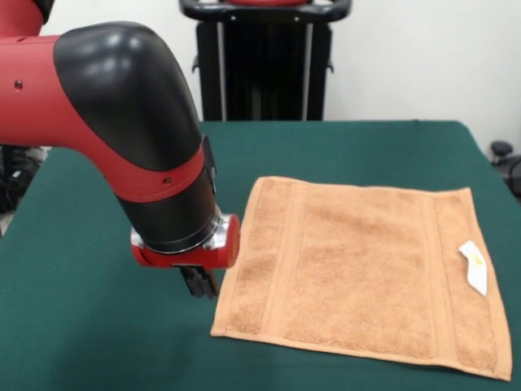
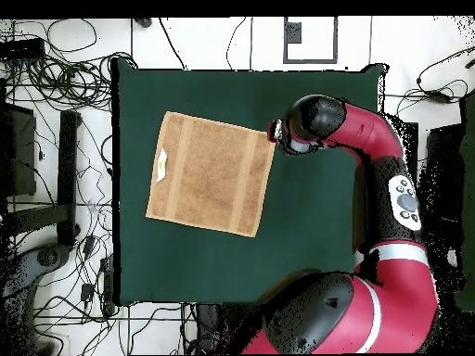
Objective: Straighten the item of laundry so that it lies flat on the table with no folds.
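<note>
The orange-tan towel lies spread flat on the dark green table, with woven border bands near two edges and a small white label near its right edge. It also shows in the overhead view, slightly rotated. My gripper hangs below the red wrist, just left of the towel's left edge near the front corner. In the overhead view the gripper sits at the towel's far right corner, mostly hidden by the arm. Its opening does not show.
The robot's black pedestal stands behind the table. The big red and black arm fills the upper left of the front view. In the overhead view cables lie on the floor left of the table.
</note>
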Robot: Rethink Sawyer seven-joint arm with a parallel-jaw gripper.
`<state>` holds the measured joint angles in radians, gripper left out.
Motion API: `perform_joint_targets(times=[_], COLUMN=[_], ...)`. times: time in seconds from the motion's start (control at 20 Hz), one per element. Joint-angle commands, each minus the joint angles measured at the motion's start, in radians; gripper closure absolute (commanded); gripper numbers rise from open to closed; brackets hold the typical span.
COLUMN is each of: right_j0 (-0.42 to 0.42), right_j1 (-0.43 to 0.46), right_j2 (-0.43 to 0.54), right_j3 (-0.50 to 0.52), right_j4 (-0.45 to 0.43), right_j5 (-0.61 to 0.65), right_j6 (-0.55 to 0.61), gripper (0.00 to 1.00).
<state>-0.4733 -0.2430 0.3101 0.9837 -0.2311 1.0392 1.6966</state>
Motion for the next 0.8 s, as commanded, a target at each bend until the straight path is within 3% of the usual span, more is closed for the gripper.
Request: perform_joint_targets(times=[0.05,0.8], right_j0=[0.042,0.060], right_j1=[-0.031,-0.052], right_j2=[0.100,0.096], right_j3=[0.151,0.165], right_j4=[0.028,0.036], right_j5=[-0.029,-0.027], right_j6=[-0.065,-0.028], gripper=[1.00,1.00])
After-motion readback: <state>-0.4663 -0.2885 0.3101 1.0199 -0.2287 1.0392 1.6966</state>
